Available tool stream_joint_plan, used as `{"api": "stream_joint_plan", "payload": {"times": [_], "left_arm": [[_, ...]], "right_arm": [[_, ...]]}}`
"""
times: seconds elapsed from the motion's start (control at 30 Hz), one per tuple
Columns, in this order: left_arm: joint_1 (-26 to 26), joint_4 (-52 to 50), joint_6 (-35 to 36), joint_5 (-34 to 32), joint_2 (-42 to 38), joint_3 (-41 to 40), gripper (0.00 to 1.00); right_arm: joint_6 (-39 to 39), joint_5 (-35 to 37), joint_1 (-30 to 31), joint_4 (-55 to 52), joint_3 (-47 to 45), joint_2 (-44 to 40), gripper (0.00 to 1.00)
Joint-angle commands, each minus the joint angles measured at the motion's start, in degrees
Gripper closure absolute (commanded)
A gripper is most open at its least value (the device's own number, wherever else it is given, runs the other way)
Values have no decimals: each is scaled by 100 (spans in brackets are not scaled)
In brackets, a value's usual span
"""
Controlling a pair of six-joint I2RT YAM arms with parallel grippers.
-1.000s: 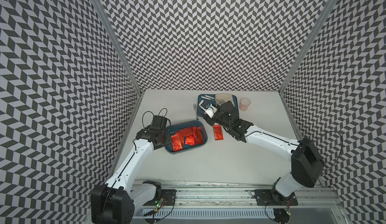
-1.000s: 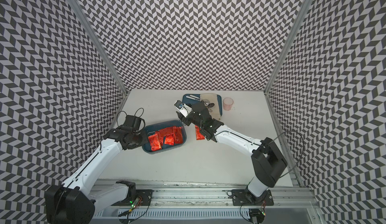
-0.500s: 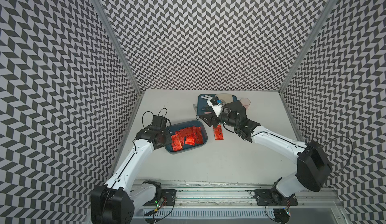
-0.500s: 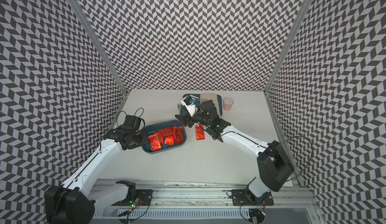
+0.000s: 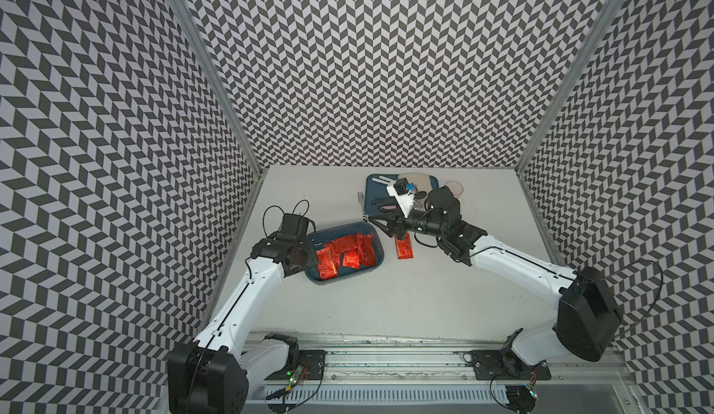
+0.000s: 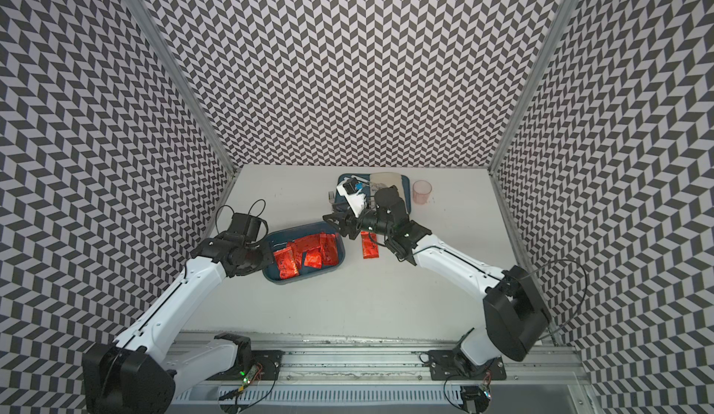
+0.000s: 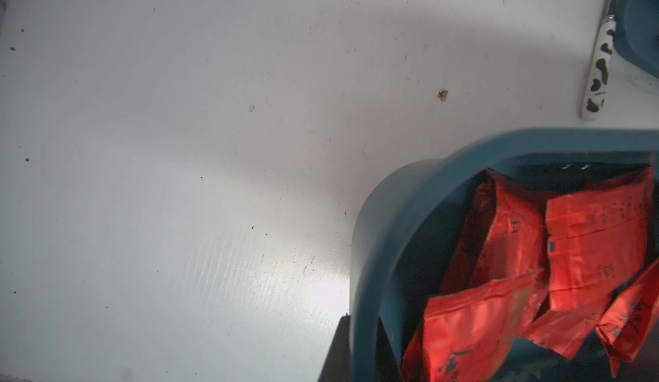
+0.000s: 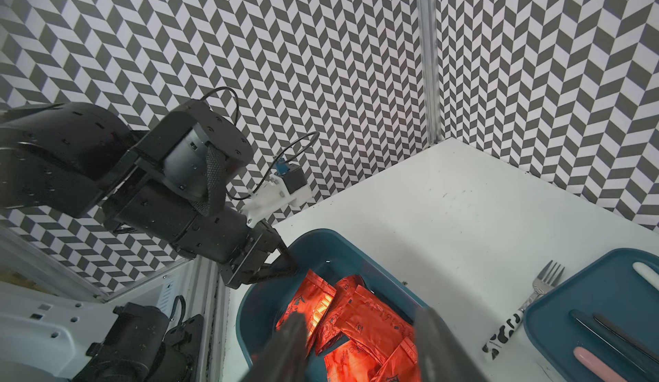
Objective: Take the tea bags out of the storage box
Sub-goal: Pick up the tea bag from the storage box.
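Note:
The storage box (image 5: 347,280) (image 6: 305,278) is a dark teal bin left of the table's middle, with several red-orange tea bags (image 5: 347,251) (image 6: 305,253) lying in it. One more tea bag (image 5: 403,248) (image 6: 369,245) lies flat on the table just right of the box. My left gripper (image 5: 311,261) (image 7: 356,355) is shut on the box's left wall (image 7: 374,237). My right gripper (image 5: 380,224) (image 8: 360,326) hovers open and empty over the box's right end, with the tea bags (image 8: 356,319) showing between its fingers.
A flatter teal tray (image 5: 373,195) with cutlery and a beige cloth sits at the back, partly hidden by my right wrist. A fork (image 7: 599,73) (image 8: 527,301) with a cow-print handle lies beside the tray. A pink cup (image 6: 422,191) stands to the tray's right. Patterned walls enclose three sides.
My right gripper has turned while staying near the box's right end, and its jaws have widened. The left arm and the box have stayed still.

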Motion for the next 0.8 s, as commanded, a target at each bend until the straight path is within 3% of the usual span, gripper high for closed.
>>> {"api": "stream_joint_plan", "payload": {"times": [0.0, 0.17, 0.43, 0.47, 0.5, 0.6, 0.67, 0.77], "left_arm": [[-15, 157, 16, 84, -120, 11, 100], [-17, 159, 6, 84, -127, 11, 100], [-13, 146, 0, 66, -136, 11, 100], [-21, 143, 0, 57, -142, 16, 100], [-22, 149, -3, 57, -145, 17, 100], [-20, 153, -5, 57, -146, 6, 100], [-20, 148, -1, 51, -143, 5, 100], [-20, 147, -4, 57, -136, 7, 100]], "right_arm": [[-772, -342, 68, 311, -7, 147, 28], [-2575, -430, 475, 159, 9, 471, 28], [-2575, -430, 1039, -1083, 673, 1301, 28], [-5085, 364, 1083, -1141, 712, 1404, 24], [-5503, 545, 1127, -1130, 720, 1471, 24], [-5595, 683, 1236, -1005, 769, 1702, 24], [-5832, 1556, 1294, -896, 821, 1879, 29], [-5951, 1950, 1353, -863, 951, 2071, 33]]}}
